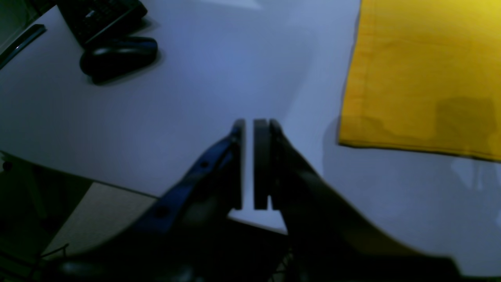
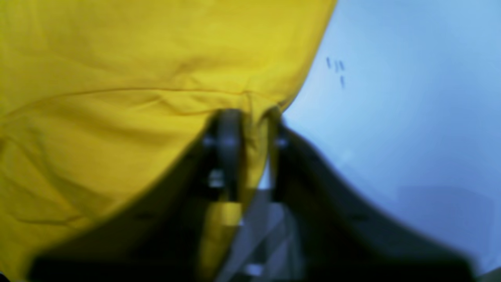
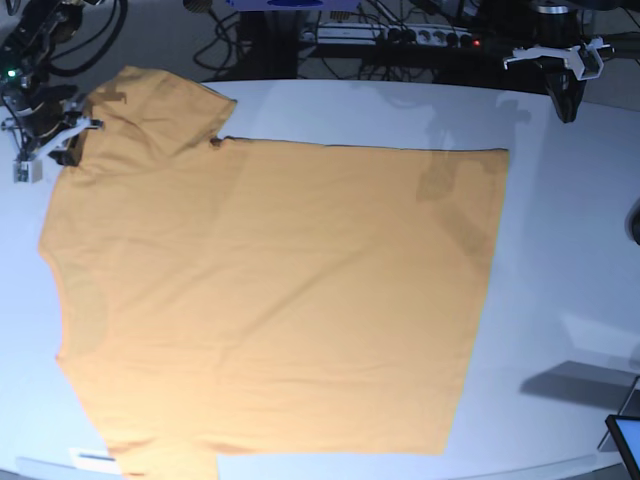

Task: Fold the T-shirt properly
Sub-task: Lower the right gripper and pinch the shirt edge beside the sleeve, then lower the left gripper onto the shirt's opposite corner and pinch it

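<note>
White table [image 3: 560,250] carries the whole scene, with cables and a power strip [image 3: 430,36] in the dark behind its far edge. Your right gripper [image 2: 250,117] is clamped on a fold of the T-shirt [image 3: 270,300] at the table's far left corner, where the cloth rises slightly toward the jaws. Your left gripper [image 1: 253,129] has its jaws nearly together on nothing, held above bare table near the far right corner, well apart from the shirt's straight hem. Note that the orange-yellow T-shirt lies spread flat across the table's left and middle, hem toward the right. Beyond your left gripper, a black mouse [image 1: 117,56] sits just beside a keyboard [image 1: 100,15].
</note>
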Robot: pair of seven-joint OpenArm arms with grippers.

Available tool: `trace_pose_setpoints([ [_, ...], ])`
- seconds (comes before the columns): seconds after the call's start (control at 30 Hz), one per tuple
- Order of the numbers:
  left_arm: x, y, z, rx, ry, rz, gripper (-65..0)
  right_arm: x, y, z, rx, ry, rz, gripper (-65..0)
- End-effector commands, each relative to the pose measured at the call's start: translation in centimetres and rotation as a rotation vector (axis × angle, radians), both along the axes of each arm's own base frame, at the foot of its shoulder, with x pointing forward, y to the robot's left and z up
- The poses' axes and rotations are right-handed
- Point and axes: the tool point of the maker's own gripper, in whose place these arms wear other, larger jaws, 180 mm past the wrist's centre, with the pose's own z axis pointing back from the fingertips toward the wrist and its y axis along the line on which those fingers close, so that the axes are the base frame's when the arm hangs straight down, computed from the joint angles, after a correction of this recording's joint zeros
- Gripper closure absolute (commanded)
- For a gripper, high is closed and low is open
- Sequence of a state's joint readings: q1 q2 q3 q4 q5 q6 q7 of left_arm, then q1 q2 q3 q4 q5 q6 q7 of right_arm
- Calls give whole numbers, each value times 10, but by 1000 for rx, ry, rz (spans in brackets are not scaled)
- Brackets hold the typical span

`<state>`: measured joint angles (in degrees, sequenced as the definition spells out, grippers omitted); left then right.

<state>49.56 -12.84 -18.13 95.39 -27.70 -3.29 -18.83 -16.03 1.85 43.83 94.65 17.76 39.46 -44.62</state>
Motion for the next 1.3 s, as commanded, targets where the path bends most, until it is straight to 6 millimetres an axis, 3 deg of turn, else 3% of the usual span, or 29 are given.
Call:
trace_pose_setpoints([
  [0.0,1,3,11,22,-30,-4,-40,-3,-1,-1,-13,23,15,0],
  [0.2,1,4,10,22,-31,-3,-40,-3,-1,-1,-13,23,15,-4],
  [0.4,-1,15,-6,16,-6,31,-44,-3,-1,-1,-13,23,17,-4],
  [0.67,5,22,-24,-12,38,60,-183,-3,-1,0,-14,23,17,-4],
  [0.8,21,5,-32,-100,55,-10,-190,-3,-1,0,-14,23,17,-4],
  [0.93,34,-10,-35,-301,16,-39,-190,-3,-1,0,-14,23,17,-3],
  [1.13,39,-14,-28,-472,-48,-43,-188,-3,-1,-1,-14,25,17,-3],
  [1.27,35,-27,-37,-513,7,-88,-188,-3,-1,-1,-14,25,19,-3],
])
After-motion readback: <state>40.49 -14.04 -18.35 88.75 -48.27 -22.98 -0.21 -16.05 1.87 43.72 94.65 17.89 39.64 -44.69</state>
